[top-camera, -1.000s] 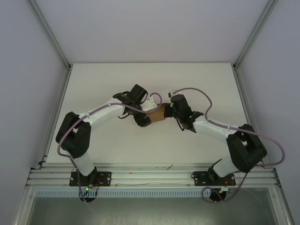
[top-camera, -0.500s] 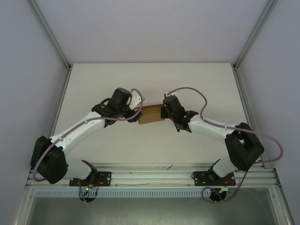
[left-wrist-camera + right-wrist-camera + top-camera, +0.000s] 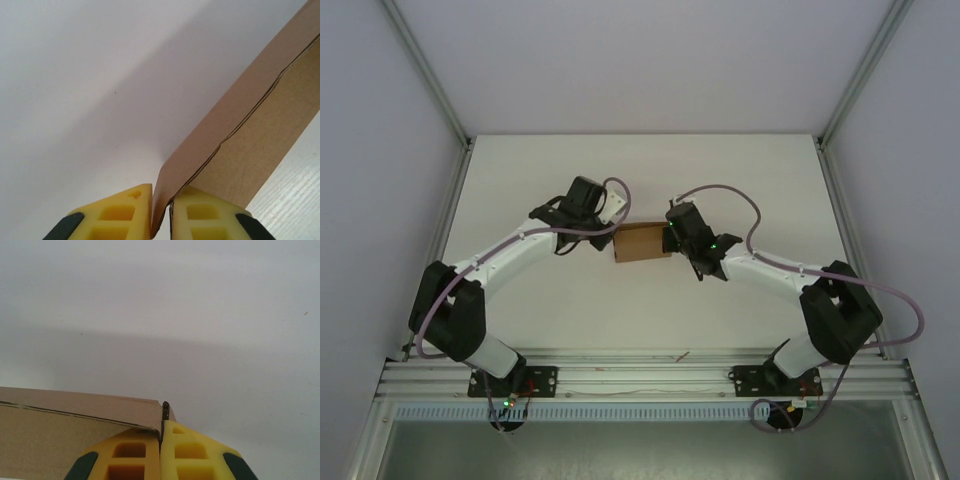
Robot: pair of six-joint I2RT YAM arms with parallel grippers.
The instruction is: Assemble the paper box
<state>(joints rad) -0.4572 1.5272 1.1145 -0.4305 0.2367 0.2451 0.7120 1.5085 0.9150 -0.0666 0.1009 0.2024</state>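
Observation:
The paper box (image 3: 642, 241) is a small open brown cardboard box held just above the white table, midway between my arms. My left gripper (image 3: 614, 236) is at its left end and my right gripper (image 3: 669, 240) at its right end. In the left wrist view, a thin cardboard wall of the paper box (image 3: 240, 135) runs up to the right, and the yellow fingers of the left gripper (image 3: 161, 194) are shut on its corner. In the right wrist view, the right gripper (image 3: 161, 424) is shut on a thin edge of the paper box (image 3: 60, 440).
The white table (image 3: 740, 170) stretches open behind and beside the box. Aluminium frame posts (image 3: 445, 215) run along both sides, with a rail (image 3: 640, 375) at the near edge. Purple cables (image 3: 725, 192) loop off both wrists.
My left arm swung round to the box's left end and its jaws closed on the cardboard. The box turned from tilted to level and shifted slightly left. The right gripper kept its hold.

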